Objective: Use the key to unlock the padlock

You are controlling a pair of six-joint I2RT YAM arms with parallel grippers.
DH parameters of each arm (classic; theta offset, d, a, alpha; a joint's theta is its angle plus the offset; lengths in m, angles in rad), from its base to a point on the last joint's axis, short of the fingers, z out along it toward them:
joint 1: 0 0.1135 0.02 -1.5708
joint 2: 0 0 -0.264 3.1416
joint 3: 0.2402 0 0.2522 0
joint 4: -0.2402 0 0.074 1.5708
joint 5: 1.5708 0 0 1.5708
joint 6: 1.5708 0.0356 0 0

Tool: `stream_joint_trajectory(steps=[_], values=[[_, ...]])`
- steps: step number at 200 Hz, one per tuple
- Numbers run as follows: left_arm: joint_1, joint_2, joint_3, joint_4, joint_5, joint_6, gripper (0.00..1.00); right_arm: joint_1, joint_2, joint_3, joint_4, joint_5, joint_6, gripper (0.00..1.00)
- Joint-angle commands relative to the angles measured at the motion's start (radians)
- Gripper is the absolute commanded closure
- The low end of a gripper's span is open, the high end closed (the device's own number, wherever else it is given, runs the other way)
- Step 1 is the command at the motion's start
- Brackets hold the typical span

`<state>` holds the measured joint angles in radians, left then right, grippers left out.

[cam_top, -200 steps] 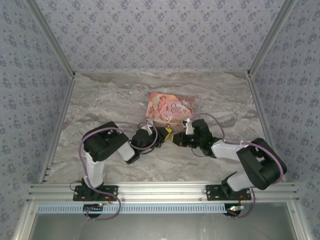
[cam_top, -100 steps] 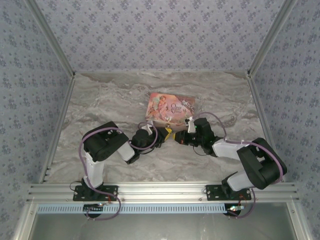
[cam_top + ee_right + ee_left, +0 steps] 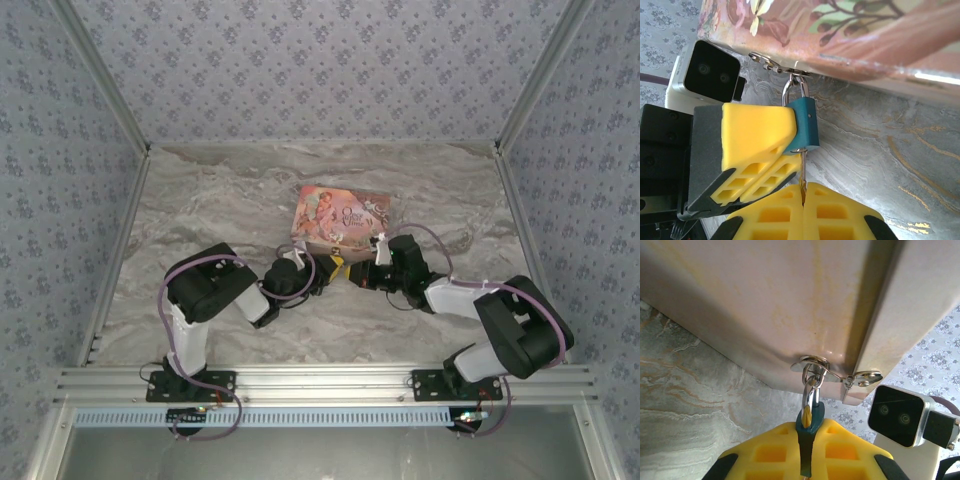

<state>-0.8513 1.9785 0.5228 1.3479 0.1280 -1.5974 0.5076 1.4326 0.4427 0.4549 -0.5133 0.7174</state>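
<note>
The padlock (image 3: 804, 125) is a small blue block whose thin shackle (image 3: 792, 90) hangs through the metal hasp (image 3: 812, 365) on the pink box's front edge. My left gripper (image 3: 809, 440) is shut on the padlock's body (image 3: 809, 426), which is pinched between its yellow fingers (image 3: 757, 135). The key (image 3: 802, 167) is a thin metal blade that runs from the underside of the padlock down into my right gripper (image 3: 803, 192), which is shut on it. In the top view both grippers (image 3: 330, 268) (image 3: 358, 275) meet just in front of the box.
The pink illustrated box (image 3: 342, 215) lies flat on the marble table (image 3: 200, 200), right behind both grippers. The right wrist's camera housing (image 3: 895, 415) sits close beside the left fingers. Patterned walls close off the back and both sides.
The right wrist has shifted slightly toward the padlock and box. The left arm has stayed still, holding the padlock.
</note>
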Motion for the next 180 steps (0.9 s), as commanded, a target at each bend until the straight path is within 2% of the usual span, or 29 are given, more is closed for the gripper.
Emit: stream_joint_trajectory(steps=[1, 113, 180], values=[[-0.009, 0.011, 0.017, 0.03, 0.038, 0.008, 1.0, -0.011, 0.0, 0.027, 0.024, -0.014, -0.01, 1.0], [-0.018, 0.006, 0.023, 0.043, 0.048, 0.013, 1.0, -0.055, 0.058, 0.048, 0.074, -0.036, 0.046, 1.0], [-0.019, 0.006, 0.013, 0.046, 0.04, 0.015, 1.0, -0.088, 0.043, 0.034, 0.116, -0.028, 0.091, 1.0]])
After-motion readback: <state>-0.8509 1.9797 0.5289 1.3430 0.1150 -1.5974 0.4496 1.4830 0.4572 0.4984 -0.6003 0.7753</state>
